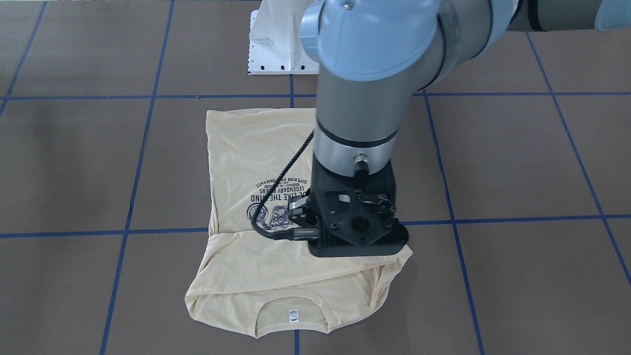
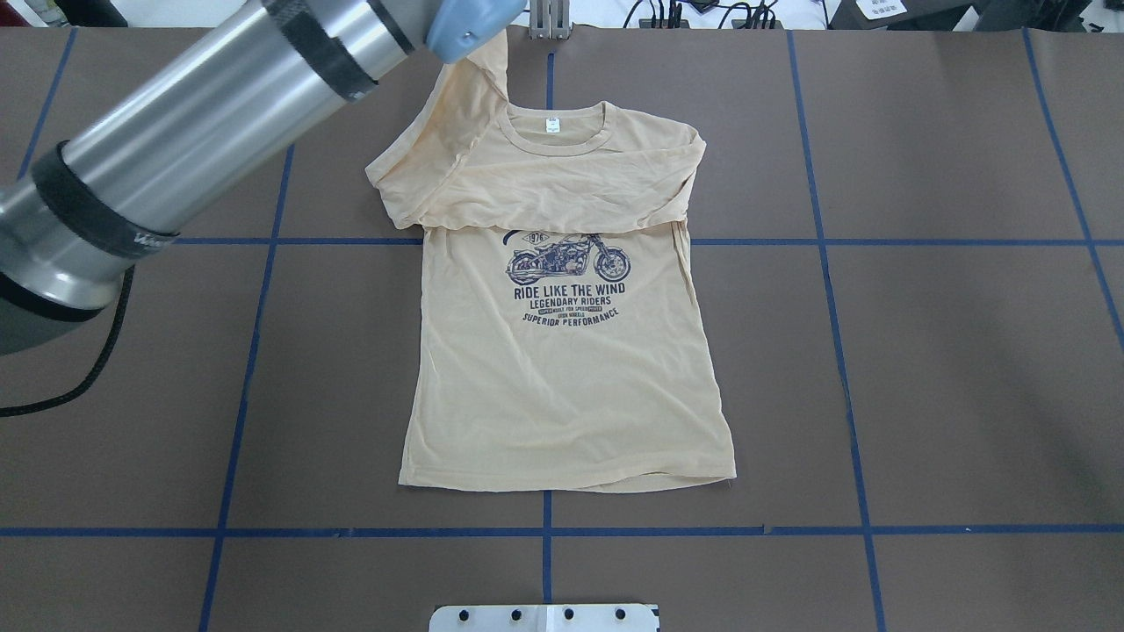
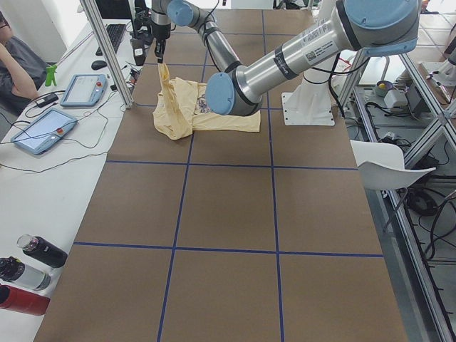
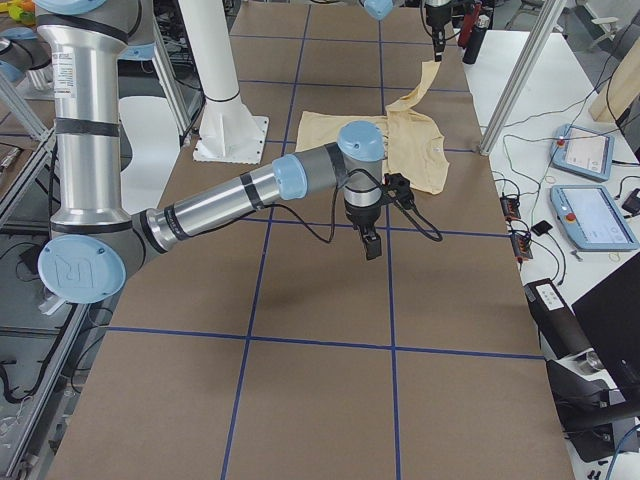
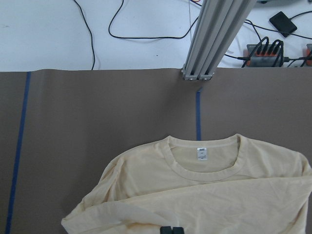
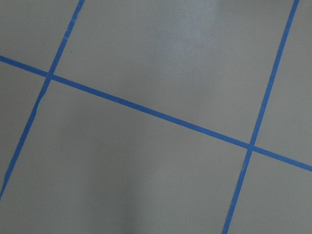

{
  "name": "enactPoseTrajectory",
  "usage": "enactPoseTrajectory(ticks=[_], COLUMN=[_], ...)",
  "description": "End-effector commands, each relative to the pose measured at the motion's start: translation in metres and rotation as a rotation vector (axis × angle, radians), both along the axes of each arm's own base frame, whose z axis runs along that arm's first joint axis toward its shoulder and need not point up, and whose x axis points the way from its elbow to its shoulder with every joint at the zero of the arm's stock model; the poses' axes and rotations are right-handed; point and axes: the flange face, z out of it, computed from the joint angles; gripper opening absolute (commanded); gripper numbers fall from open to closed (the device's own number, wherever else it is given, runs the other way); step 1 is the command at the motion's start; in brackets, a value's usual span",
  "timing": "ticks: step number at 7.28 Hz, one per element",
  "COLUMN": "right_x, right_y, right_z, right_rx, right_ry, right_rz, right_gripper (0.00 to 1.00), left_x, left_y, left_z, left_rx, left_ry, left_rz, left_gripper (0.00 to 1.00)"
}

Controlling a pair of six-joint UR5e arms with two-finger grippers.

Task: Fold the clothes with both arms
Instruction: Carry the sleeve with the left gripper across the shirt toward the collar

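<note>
Cloth hangs from the left end effector (image 5: 171,230), whose fingertips are pinched together on the sleeve (image 2: 465,96) at the robot's left of the pale yellow shirt (image 2: 562,377), holding it up above that shoulder. The rest lies flat in the middle of the surface (image 2: 966,351), print (image 2: 569,281) up, with the neck label (image 2: 552,125) at the end away from the robot and a fold of fabric across the chest. It looks thin, light and limp. I expect it to drape and crease rather than hold a shape, so cuffs, hems and shoulder seams seem the best places to pinch. Further right, the right end effector (image 4: 371,246) hovers over the brown surface, well apart from the shirt; whether it is open I cannot tell. Blue tape lines (image 2: 843,386) grid the surface. Beyond its far edge are an aluminium post (image 5: 214,39), cables (image 5: 97,29) and control pendants (image 3: 44,131) on a white bench (image 5: 48,34).
</note>
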Motion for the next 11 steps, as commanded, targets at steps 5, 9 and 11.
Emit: enactPoseTrajectory(ticks=[5,9,11], right_x=[0.0,0.0,0.0], right_y=[0.002,0.001,0.001], right_z=[0.003,0.003,0.002], right_rx=[-0.006,-0.006,-0.005], right_ry=[0.002,0.0,0.0], right_rz=[0.0,0.0,0.0], right_gripper=[1.0,1.0,1.0], left_x=[0.205,0.233,0.232], left_y=[0.063,0.077,0.076], left_z=[-0.001,-0.019,-0.019], left_rx=[-0.087,-0.066,-0.057], left_ry=[0.156,0.333,0.33], left_rz=[-0.107,-0.234,-0.232], left_gripper=[0.0,0.64,0.99])
